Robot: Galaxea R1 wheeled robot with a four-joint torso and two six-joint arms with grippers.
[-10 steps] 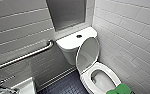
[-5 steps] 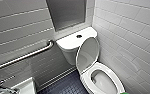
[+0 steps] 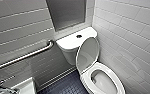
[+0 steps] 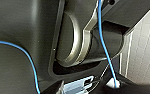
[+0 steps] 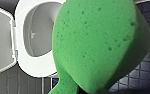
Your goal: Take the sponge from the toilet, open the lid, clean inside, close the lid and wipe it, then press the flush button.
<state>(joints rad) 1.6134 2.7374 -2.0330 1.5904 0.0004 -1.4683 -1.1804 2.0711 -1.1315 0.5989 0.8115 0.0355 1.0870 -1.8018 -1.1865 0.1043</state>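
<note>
Sponge (image 5: 98,42), bright green and pitted, hangs large and close in the right wrist view. It is held up off the ground by the right gripper (image 5: 89,91), of which just a dark sliver shows at the sponge's narrowed end. The gripper is closed on it. The sponge hangs in front of the toilet (image 3: 108,75), short of the front rim of the seat, clear of the bowl water and touching no porcelain that can be seen.

The lid (image 3: 87,53) is up, leaning back against the toilet's tank, so the oval bowl lies open. A round flush button (image 3: 79,36) sits in the top of the tank. A metal grab bar (image 3: 23,57) runs along the grey tiled wall to one side of the toilet, and white wall tiles close in on the other side. Dark blue floor tiles (image 3: 66,86) spread in front of the toilet.

The left wrist view shows dark robot parts and a blue cable (image 4: 104,50). Whether the left gripper is open or closed cannot be told.
</note>
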